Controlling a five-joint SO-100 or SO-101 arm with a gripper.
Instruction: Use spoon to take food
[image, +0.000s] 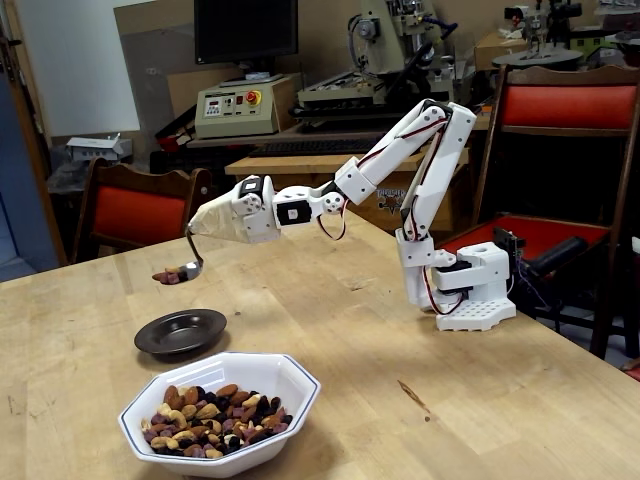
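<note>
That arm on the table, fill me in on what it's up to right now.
The white arm's gripper is shut on the spoon, held level in the air with a few pieces of food in its bowl. The spoon hangs above and just behind the dark saucer, which looks empty. Nearer the camera, the white bowl holds the food, mixed nuts and dark bits.

The shiny spoon (186, 262) hangs in the air with some food on it. More food (213, 421), brown, tan and dark bits, sits piled lower down.
</note>
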